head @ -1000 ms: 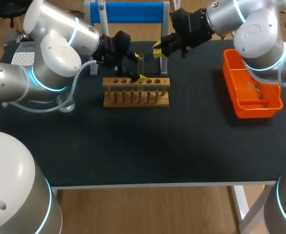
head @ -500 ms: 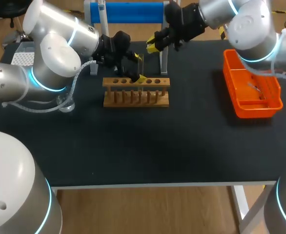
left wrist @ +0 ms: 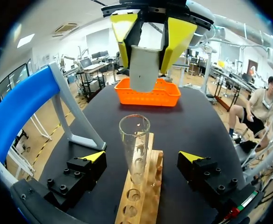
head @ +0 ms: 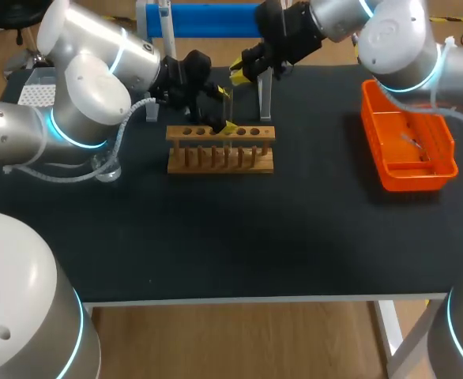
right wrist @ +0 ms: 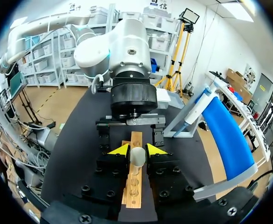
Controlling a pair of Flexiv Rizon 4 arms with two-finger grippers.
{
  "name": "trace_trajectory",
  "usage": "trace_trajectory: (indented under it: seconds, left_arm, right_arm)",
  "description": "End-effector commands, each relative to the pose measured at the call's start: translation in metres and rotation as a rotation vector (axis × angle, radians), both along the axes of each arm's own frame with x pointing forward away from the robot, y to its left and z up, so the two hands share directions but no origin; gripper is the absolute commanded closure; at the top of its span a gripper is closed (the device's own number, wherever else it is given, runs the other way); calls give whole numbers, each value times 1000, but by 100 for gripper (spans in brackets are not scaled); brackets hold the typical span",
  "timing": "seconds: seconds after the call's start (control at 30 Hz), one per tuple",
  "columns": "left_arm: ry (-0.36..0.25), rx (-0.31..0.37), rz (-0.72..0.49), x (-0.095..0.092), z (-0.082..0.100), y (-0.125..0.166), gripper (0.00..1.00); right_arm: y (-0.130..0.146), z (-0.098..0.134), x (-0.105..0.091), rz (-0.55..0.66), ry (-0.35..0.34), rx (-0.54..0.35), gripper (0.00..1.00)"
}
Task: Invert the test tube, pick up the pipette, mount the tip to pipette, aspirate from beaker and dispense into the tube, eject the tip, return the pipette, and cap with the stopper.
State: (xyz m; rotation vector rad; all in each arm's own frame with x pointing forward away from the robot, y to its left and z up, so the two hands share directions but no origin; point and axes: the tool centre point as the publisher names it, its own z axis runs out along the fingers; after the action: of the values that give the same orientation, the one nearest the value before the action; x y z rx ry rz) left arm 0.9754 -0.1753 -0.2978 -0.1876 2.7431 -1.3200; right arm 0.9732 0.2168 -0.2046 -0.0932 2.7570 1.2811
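Observation:
A clear test tube (left wrist: 134,147) stands upright, mouth up, in a hole of the wooden rack (head: 220,148). My left gripper (left wrist: 141,157) is open, one finger on each side of the tube (head: 227,98), apart from it. My right gripper (right wrist: 137,149) is shut on a pale grey stopper (right wrist: 137,156). In the left wrist view that stopper (left wrist: 144,67) hangs above and a little beyond the tube's mouth, pinched by the right gripper (left wrist: 148,28). From the head view, the right gripper (head: 242,73) sits behind the rack, close to the left gripper (head: 222,110).
The blue-barred pipette stand (head: 208,20) rises just behind the rack. An orange basket (head: 409,146) sits at the right of the table. A clear glass vessel (head: 109,167) stands left of the rack, under my left arm.
My right gripper has carried the stopper leftward and toward the back, closer to the spot over the tube. The left arm and the tube have stayed put.

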Motion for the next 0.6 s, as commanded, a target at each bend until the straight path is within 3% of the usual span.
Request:
trace_trajectory:
  seconds: [0.03, 0.6]
  left_arm:
    - [-1, -1, 1, 0, 0, 0, 0]
    - [-1, -1, 1, 0, 0, 0, 0]
  right_arm:
    - [3, -1, 2, 5, 5, -5, 100]
    - [8, -6, 0, 13, 18, -3, 100]
